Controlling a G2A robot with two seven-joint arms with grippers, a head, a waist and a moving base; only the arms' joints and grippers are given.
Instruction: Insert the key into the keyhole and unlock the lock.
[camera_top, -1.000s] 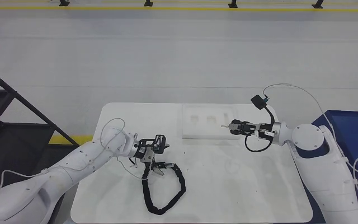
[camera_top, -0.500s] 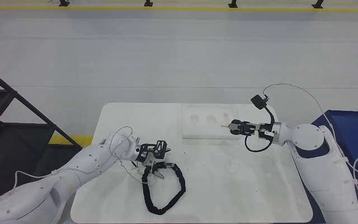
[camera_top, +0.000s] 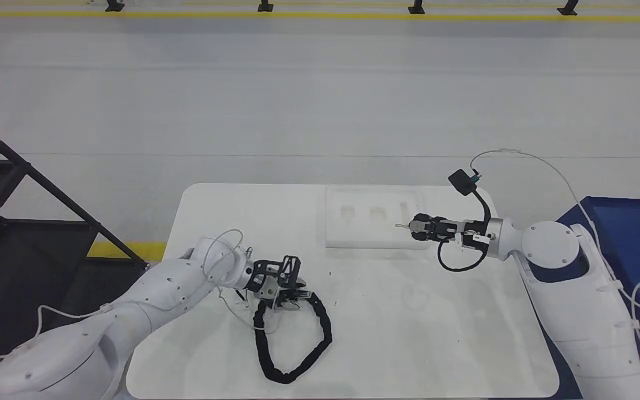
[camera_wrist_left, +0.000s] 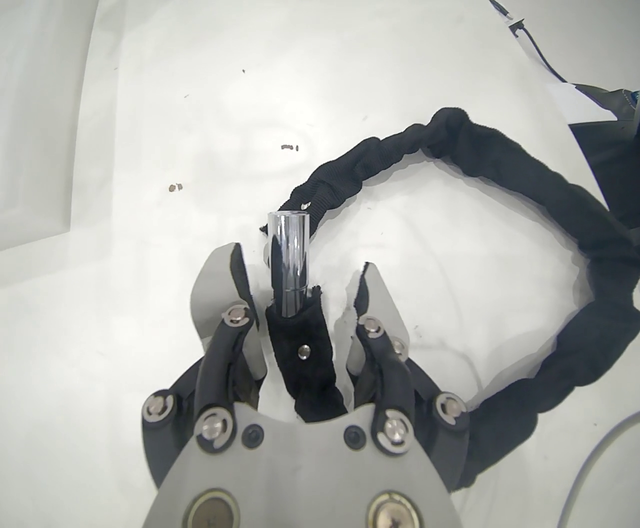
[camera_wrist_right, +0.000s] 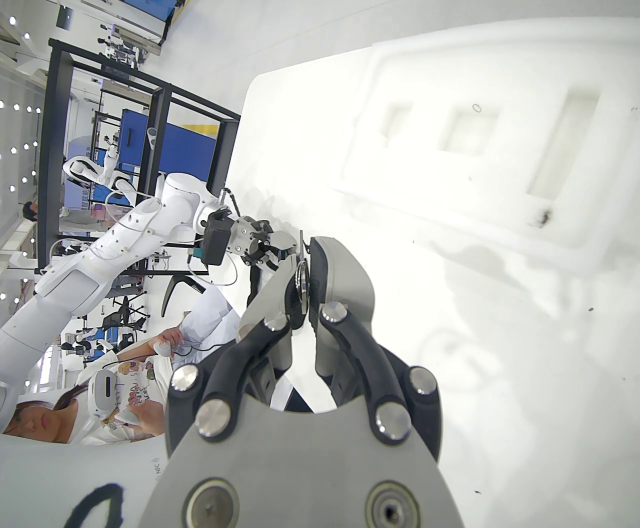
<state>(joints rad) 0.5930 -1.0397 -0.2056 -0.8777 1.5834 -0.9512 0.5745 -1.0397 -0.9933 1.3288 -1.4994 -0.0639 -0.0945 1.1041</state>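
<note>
Chain lock (camera_wrist_left: 575, 240): probably a limp sleeved loop, so grip its stiff chrome cylinder (camera_wrist_left: 288, 260); left fingers (camera_wrist_left: 220, 290) open astride it; right fingers (camera_wrist_right: 345, 285) clamp the key (camera_wrist_right: 301, 280).

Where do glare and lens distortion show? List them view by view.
Left wrist view: bright streaks of glare run down the chrome lock cylinder, and the white table is washed out around it. Right wrist view: the foam tray nearly blends into the glaring table, and the wide lens bends the table's edge. Top view: even, soft light over the table and the black chain.
</note>
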